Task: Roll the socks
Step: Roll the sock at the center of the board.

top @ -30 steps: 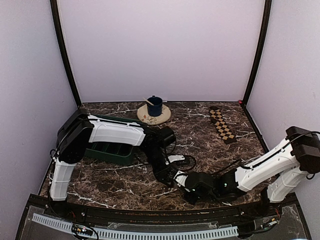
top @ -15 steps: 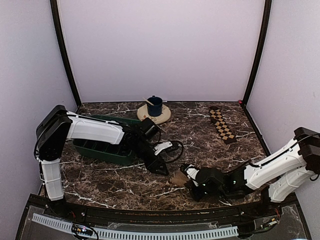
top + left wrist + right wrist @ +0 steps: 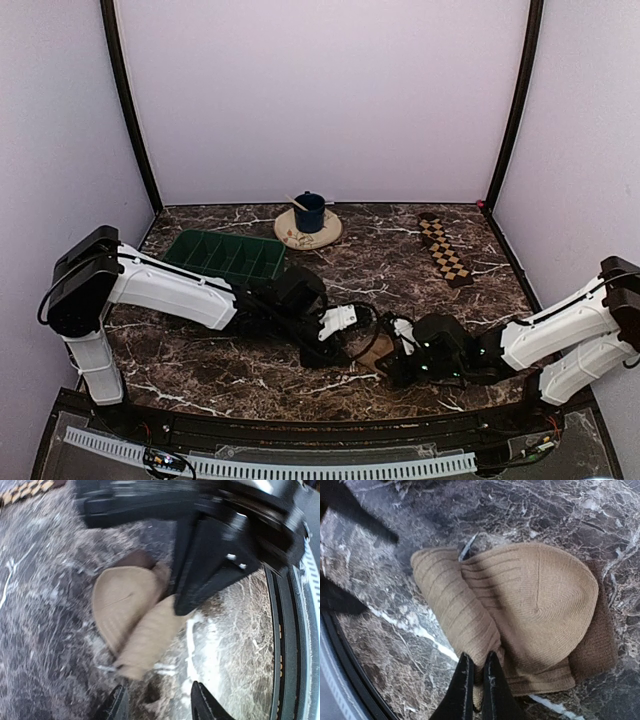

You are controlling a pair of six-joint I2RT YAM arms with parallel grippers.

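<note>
The plain tan-brown sock (image 3: 520, 605) lies folded into a loose bundle at the table's front centre, also seen as the tan sock (image 3: 375, 349) and the tan bundle (image 3: 135, 615). My right gripper (image 3: 477, 659) is shut on a fold at the bundle's near edge, and it shows as the right gripper (image 3: 396, 356) from above. My left gripper (image 3: 159, 702) stands open just short of the bundle with nothing between its fingers; from above the left gripper (image 3: 345, 338) is at the sock's left. A checkered strip (image 3: 444, 249) lies flat at the back right.
A green compartment tray (image 3: 226, 256) sits at the back left. A blue cup (image 3: 309, 212) with a spoon stands on a round coaster (image 3: 292, 236) at the back centre. The table's front rail (image 3: 280, 645) runs close to both grippers.
My left arm has risen a little and stretched out, uncovering the tray, and its jaws have widened. The right gripper has shifted right with the tan sock.
</note>
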